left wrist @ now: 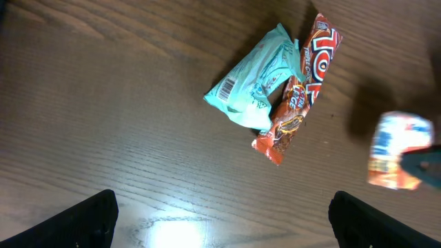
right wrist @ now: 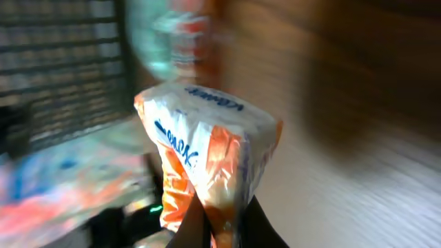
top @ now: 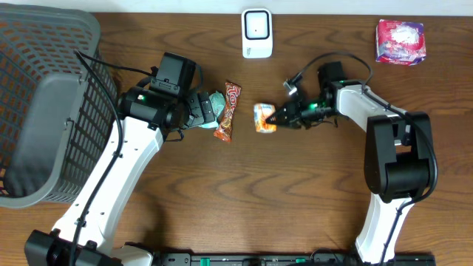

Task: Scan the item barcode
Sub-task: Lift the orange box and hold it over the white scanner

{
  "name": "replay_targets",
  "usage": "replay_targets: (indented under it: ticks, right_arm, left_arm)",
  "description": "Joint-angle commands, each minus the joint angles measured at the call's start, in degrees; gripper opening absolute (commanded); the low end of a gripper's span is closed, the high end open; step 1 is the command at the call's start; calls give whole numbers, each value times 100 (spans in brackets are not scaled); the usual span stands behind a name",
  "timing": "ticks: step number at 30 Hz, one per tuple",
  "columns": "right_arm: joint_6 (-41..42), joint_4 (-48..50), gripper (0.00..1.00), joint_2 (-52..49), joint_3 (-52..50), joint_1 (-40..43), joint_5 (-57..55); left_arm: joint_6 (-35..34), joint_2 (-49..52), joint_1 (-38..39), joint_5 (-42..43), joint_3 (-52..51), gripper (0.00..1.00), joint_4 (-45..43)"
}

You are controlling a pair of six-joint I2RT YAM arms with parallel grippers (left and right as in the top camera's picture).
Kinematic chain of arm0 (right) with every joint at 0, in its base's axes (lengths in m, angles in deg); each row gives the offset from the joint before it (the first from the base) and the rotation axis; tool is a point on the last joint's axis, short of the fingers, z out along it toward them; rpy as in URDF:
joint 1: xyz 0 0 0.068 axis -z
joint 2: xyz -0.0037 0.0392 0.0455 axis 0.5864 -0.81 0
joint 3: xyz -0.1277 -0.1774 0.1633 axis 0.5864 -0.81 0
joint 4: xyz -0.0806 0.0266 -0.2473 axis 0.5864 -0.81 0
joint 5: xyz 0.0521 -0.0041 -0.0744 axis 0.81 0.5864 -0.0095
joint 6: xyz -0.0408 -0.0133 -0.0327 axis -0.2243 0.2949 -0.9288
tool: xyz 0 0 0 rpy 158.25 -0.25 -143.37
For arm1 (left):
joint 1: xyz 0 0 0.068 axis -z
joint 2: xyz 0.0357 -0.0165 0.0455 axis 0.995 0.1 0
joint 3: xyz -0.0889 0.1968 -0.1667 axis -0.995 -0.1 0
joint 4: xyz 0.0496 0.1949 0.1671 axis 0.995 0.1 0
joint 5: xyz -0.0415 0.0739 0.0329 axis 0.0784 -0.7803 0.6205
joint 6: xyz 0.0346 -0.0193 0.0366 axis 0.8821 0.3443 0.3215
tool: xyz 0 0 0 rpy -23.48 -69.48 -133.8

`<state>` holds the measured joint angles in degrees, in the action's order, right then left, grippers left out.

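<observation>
You are working at a mock shop checkout. Evidence: a wood-grain desk (top: 295, 199) carries a grey mesh shopping basket (top: 92, 111) at its left end, a white scanner unit (top: 257, 33) at the far edge and wrapped snack packets (top: 400, 41).

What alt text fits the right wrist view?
An orange-and-white packet is pinched at its lower edge by the right fingers, above a blurred wooden table. A dark mesh basket shows at left.
</observation>
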<state>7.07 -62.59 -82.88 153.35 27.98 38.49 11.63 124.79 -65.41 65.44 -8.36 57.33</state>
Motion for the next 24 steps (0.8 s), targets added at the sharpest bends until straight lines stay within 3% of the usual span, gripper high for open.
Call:
replay_targets:
  ticks: [1,5,8,10,14,24]
  right_arm:
    - [433,-678,1,474,592,-96,-3121]
    - [763,-1016,1,754,1419,-258,-5851]
    - [511,-479,1,761,1829,-525,-7340]
    - [-393,404,1,748,1836,-765,-7510]
    - [-1220,1775,1,514,1829,-1104,-7495]
    - [-1923,4341,1,-472,1829,-1711,-7962]
  left_arm:
    - [-72,22,-17,-55,-15,98,20]
    - [-72,22,-17,-55,-15,98,20]
    - [-72,22,-17,-55,-15,98,20]
    - [-72,22,-17,-55,-15,98,20]
    - [-72,22,-20,-55,-15,98,20]
    - [-72,22,-17,-55,-15,98,20]
